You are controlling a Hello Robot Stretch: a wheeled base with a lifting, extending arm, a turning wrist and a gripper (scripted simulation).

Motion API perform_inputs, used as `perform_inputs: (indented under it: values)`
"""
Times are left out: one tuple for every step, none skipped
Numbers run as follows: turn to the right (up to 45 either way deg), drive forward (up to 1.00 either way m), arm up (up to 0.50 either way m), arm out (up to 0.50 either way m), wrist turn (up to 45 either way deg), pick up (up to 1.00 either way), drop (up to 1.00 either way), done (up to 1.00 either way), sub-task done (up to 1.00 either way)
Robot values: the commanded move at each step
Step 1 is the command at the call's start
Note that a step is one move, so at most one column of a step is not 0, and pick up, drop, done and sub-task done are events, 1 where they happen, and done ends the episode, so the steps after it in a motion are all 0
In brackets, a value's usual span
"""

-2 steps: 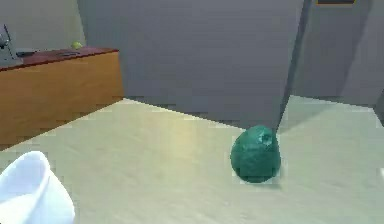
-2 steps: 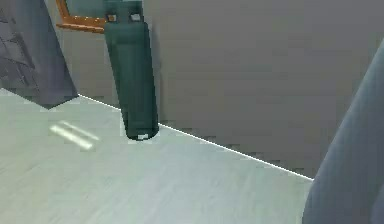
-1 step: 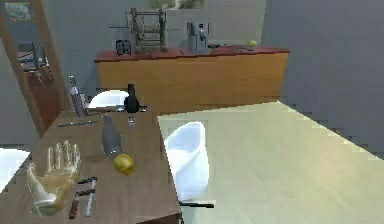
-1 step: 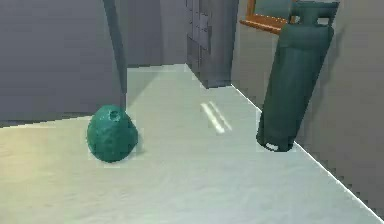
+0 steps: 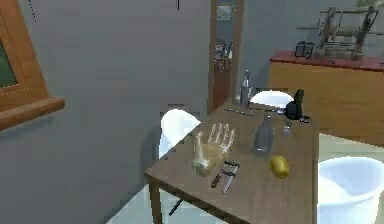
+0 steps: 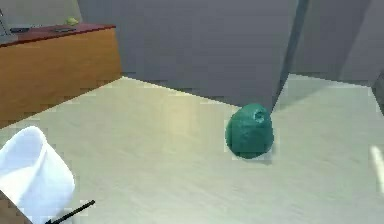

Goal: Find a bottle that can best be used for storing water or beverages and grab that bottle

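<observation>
A wooden table [image 5: 300,175] stands ahead in the forward view. On it a clear glass bottle [image 5: 262,135] stands upright near the middle. Behind it stands a dark object [image 5: 295,105], toward the table's far right. A slim grey bottle [image 5: 247,85] rises at the far end. A pale hand sculpture [image 5: 213,150] stands left of the clear bottle, and a yellow rounded thing [image 5: 280,167] lies in front of it.
White chairs [image 5: 180,125] [image 5: 350,185] [image 5: 270,97] ring the table; one shows as a white chair [image 6: 30,175] at the arm side view's left. A wooden sideboard [image 5: 330,85] [image 6: 55,65] lines the wall. A green rounded bag [image 6: 250,132] sits on open floor. A doorway [image 5: 225,50] lies beyond.
</observation>
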Motion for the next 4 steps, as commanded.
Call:
perform_inputs:
  values:
    - [-45.0,0.0,0.0,0.0,0.0,0.0,0.0,0.0,0.0]
    - [-21.0,0.0,0.0,0.0,0.0,0.0,0.0,0.0,0.0]
    - [45.0,0.0,0.0,0.0,0.0,0.0,0.0,0.0,0.0]
    - [45.0,0.0,0.0,0.0,0.0,0.0,0.0,0.0,0.0]
